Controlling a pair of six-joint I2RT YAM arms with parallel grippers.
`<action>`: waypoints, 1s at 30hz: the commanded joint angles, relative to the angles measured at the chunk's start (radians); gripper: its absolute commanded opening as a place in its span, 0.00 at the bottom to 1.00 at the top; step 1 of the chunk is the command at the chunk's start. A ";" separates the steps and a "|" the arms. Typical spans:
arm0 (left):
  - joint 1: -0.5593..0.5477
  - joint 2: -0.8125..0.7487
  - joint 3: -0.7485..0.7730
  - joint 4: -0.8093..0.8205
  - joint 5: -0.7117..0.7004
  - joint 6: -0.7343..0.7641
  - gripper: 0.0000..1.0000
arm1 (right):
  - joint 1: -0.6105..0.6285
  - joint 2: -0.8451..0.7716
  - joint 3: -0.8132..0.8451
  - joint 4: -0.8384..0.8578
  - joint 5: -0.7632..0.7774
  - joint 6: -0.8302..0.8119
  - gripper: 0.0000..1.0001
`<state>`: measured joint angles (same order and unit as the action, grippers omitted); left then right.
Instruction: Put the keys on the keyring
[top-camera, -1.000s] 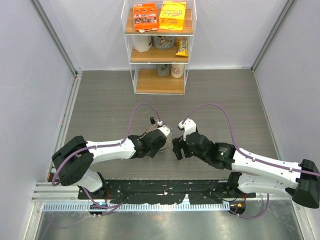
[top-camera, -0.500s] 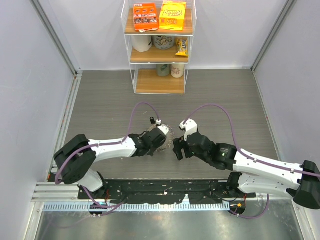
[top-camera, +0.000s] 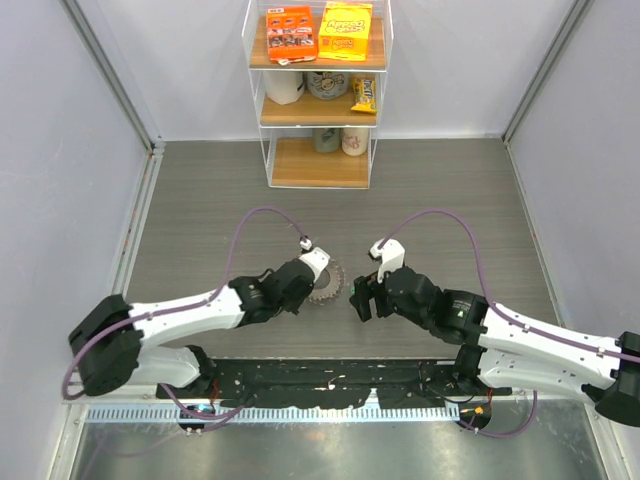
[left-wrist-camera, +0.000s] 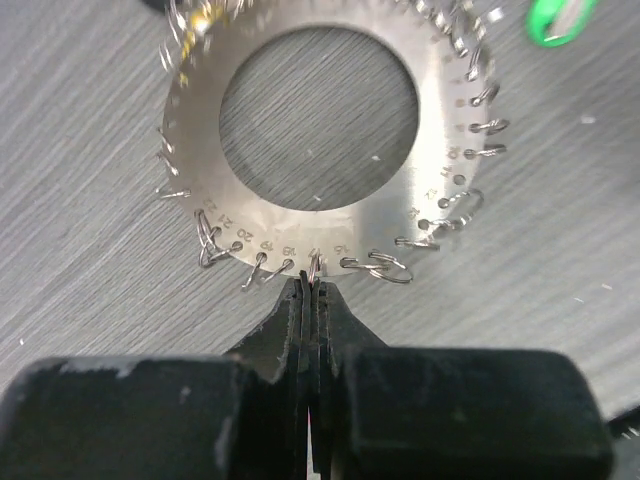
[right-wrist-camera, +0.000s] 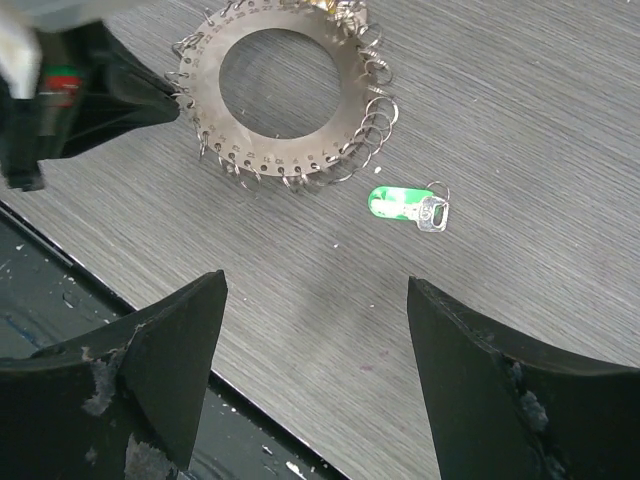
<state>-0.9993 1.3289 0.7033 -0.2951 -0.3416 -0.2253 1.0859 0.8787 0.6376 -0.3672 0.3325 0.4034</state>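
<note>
Left wrist view shows the keyring (left-wrist-camera: 320, 225), a flat silvery disc with a hollow centre and wire loops round its numbered rim, held up off the bench (left-wrist-camera: 90, 120) midway along its near edge. The left gripper (left-wrist-camera: 313, 287) is pinched tight on one rim loop. The right gripper (right-wrist-camera: 315, 330) gapes wide, holding nothing, and the green-headed key (right-wrist-camera: 400, 203) lies just beside the disc.

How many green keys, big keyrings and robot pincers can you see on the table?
green key: 1
keyring: 1
pincers: 2 (left pincer, right pincer)
Total: 4
</note>
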 joint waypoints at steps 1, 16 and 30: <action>-0.044 -0.163 -0.034 0.074 0.012 0.049 0.00 | 0.009 -0.056 0.010 -0.013 -0.024 0.023 0.79; -0.191 -0.516 -0.001 -0.019 0.295 0.136 0.00 | 0.212 -0.067 0.212 -0.148 -0.009 -0.123 0.68; -0.337 -0.612 0.079 -0.044 0.552 0.170 0.00 | 0.488 0.037 0.358 -0.167 -0.035 -0.350 0.68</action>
<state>-1.3048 0.7479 0.7185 -0.3737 0.1181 -0.0872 1.5478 0.9379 0.9482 -0.5503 0.3279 0.1345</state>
